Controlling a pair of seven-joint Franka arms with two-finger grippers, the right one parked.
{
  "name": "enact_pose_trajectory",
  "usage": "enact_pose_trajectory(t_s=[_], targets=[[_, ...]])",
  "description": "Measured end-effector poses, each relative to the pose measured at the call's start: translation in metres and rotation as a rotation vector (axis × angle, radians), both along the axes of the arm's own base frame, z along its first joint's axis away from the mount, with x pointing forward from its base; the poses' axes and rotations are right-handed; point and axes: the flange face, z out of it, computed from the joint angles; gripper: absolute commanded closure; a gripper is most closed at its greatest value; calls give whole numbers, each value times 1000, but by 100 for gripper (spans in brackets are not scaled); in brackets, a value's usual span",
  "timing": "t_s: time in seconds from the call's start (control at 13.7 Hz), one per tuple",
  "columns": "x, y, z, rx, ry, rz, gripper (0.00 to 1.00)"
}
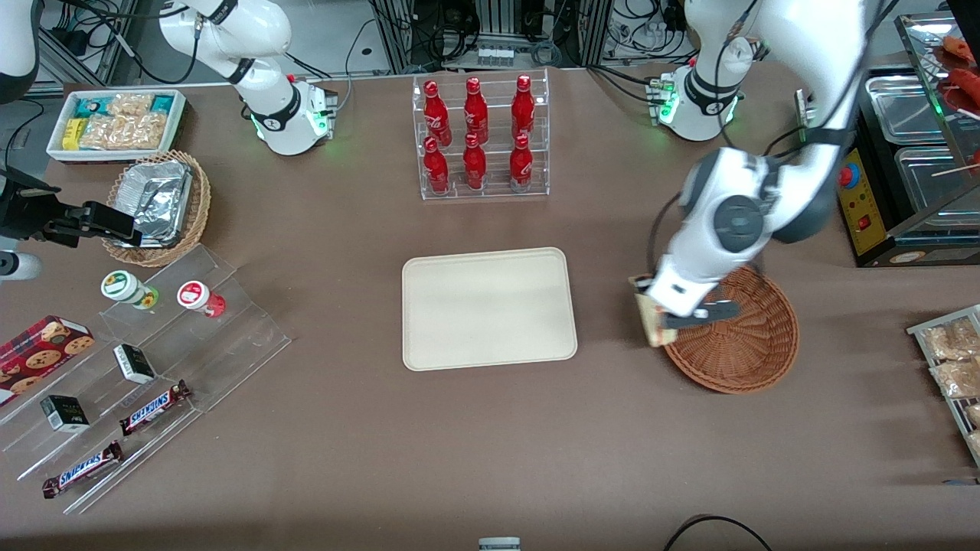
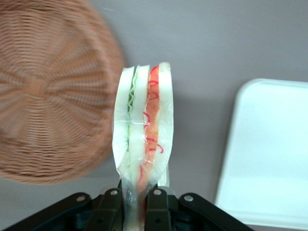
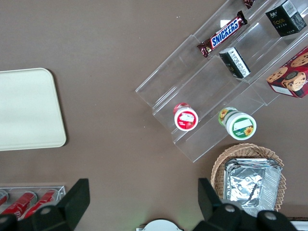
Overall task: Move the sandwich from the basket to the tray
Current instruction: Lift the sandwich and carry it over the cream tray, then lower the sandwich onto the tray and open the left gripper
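**Sandwich in pincer, over basket rim**

Gripper (image 1: 664,321) clenched on the sandwich (image 1: 651,320). Wrist view: both black fingers (image 2: 157,207) pinch the wedge's narrow end, w/ the rest of the sandwich (image 2: 143,130) sticking out away from the pincer. Clear wrap around it; pale bread slices, green filling strip on one side, red-orange strip on the other.

Front view: pincer hangs at the edge of the basket (image 1: 746,344), on the rim side toward the tray (image 1: 488,308). Sandwich is lifted, not lying in the basket; it sits at the pincer's tray-facing side, roughly over the rim and the brown table (image 1: 490,451) just beside it. Whether it's fully clear of the rim – can't tell.

Rel. to pincer: basket (image 2: 45,91) to one side, close, its woven bowl showing no contents in wrist view. Tray (image 2: 269,154) to the opposite side, apart from the pincer w/ a strip of bare table between. Tray surface bare.

Farther from the front cam than the pincer & sideways toward the parked arm: clear rack w/ six red bottles (image 1: 478,138). Well off toward the parked arm's end: tan basket w/ foil container (image 1: 158,203), white bin of snack packets (image 1: 115,122), clear stepped shelf w/ candy bars (image 1: 153,405).
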Motion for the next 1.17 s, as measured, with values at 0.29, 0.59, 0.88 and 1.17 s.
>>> enact_pose_trajectory(t_s=[0.29,0.59,0.88,1.17], targets=[[-10,-96,-24,-7,6,-17,100],[-14,-184,-42,-29,-12,32,100],[-23,-239,-56,-46,-17,34,100],[-29,-265,-69,-31,9,18,100]])
